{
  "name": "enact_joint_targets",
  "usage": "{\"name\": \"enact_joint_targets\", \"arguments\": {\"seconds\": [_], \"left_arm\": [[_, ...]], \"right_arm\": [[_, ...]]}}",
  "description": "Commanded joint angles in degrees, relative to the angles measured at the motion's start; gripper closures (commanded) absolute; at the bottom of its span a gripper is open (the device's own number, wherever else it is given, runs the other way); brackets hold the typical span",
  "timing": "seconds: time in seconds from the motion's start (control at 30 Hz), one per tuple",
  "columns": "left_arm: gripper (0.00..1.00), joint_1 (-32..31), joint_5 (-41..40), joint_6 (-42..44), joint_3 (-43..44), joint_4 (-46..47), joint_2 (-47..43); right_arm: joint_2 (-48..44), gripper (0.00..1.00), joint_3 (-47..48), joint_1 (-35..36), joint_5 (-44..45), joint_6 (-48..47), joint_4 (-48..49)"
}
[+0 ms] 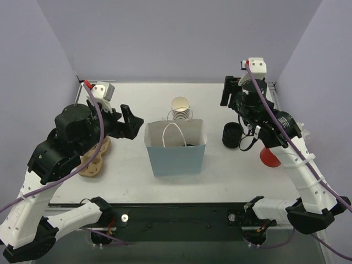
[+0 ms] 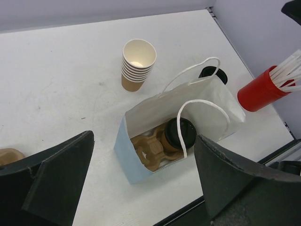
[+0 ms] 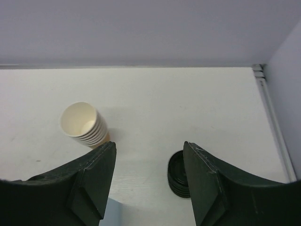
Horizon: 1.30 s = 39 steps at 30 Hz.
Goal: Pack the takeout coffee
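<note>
Under left arm: cardboard trays [image 1: 92, 162] lying on table [image 1: 126, 181].
Left gripper [image 1: 124, 122]: jaws spread wide, nothing between them, above table.
Bag [image 1: 176, 157]: blue and white paper, upright, mouth open, just right of left gripper and lower.
Coffee [image 2: 180, 133]: inside bag, black lid up, seated in carrier [image 2: 149, 151] on bag floor; below left gripper, clear of both fingers.
Cups [image 1: 180, 107]: lidless stack behind bag, left of right gripper.
Lids [image 1: 232, 136]: black stack on table below right gripper.
Right gripper [image 1: 230, 92]: jaws part open, empty, above table's far right.
Straw holder [image 1: 269, 157]: red, beside right arm.
</note>
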Motion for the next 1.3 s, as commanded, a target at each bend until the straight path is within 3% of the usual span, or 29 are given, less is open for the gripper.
{"name": "enact_joint_targets", "arguments": {"seconds": [0.0,0.23,0.47,0.67,0.93,1.27], "left_arm": [[0.03,0.03,-4.33,-2.51,6.06,-5.5,2.12],[0.03,0.12,-0.91,-4.11,4.85,-10.0,5.28],[0.03,0.12,7.08,-5.17,2.65,-9.38,6.78],[0.03,-0.06,9.82,-3.15,-2.88,-7.45,2.57],[0.03,-1.81,9.03,-2.88,-6.84,-6.83,-0.16],[0.03,-3.92,3.05,0.98,-5.26,-8.85,-0.51]], "right_arm": [[-5.65,0.4,-4.19,-5.76,12.3,1.93,-3.88],[-11.72,0.42,-10.96,-27.71,3.19,7.63,-14.84],[-12.07,0.46,-12.89,-43.99,-4.48,14.32,-31.03],[-14.88,0.52,-17.99,-46.56,-5.36,16.96,-35.79],[-15.41,0.55,-22.74,-46.56,-6.16,15.82,-32.1],[-10.93,0.58,-23.79,-46.56,-6.77,16.61,-26.12]]}}
